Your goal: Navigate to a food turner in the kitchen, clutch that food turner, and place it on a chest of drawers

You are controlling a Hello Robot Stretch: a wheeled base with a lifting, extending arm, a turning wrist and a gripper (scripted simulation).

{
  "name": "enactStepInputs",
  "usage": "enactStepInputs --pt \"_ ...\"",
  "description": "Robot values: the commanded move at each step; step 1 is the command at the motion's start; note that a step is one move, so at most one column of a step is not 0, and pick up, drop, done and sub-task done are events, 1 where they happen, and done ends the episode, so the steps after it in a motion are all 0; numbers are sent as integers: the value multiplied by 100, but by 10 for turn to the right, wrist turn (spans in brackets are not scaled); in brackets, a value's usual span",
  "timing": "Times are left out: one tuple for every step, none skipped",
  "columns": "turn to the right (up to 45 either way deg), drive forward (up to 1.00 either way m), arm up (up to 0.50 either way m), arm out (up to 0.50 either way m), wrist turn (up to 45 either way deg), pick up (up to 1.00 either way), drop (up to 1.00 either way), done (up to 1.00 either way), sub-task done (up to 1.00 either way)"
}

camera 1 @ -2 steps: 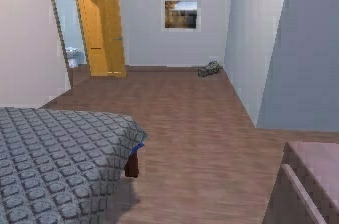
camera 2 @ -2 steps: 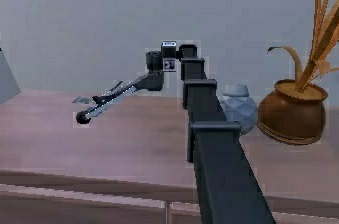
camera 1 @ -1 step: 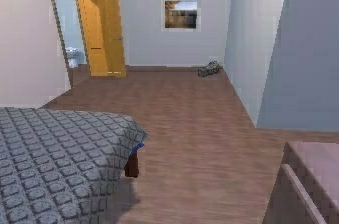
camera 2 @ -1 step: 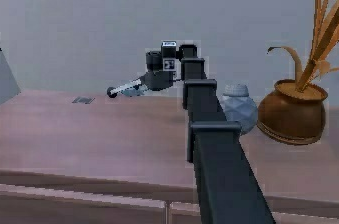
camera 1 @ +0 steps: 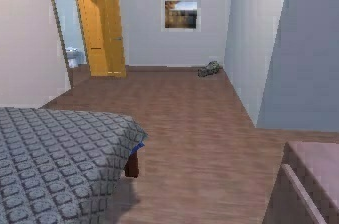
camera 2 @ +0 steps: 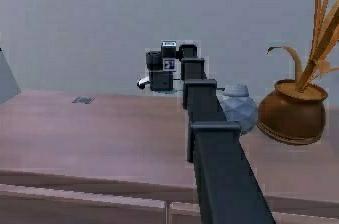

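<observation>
**A:** so where's the hand [camera 2: 149,82] at?

**B:** it's out at the end of the arm [camera 2: 213,135], which stretches across the chest of drawers [camera 2: 67,135] toward the wall. Honestly can't tell if it's spread or gripping anything, so no idea about the food turner. A brown plant pot [camera 2: 292,112] sits on the chest too.

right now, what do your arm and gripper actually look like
The arm is a dark, almost black square bar built of stepped sections that get narrower toward the far end. At that end sit two small white squares with black marks. Left of them is the gripper: a dark, boxy body with thin fingers that look pale at the tips.
</observation>
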Motion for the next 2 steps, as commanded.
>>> enactStepInputs --pt "0 0 -12 0 0 0 0 0 0" --pt "0 0 0 0 0 0 100 0 0"
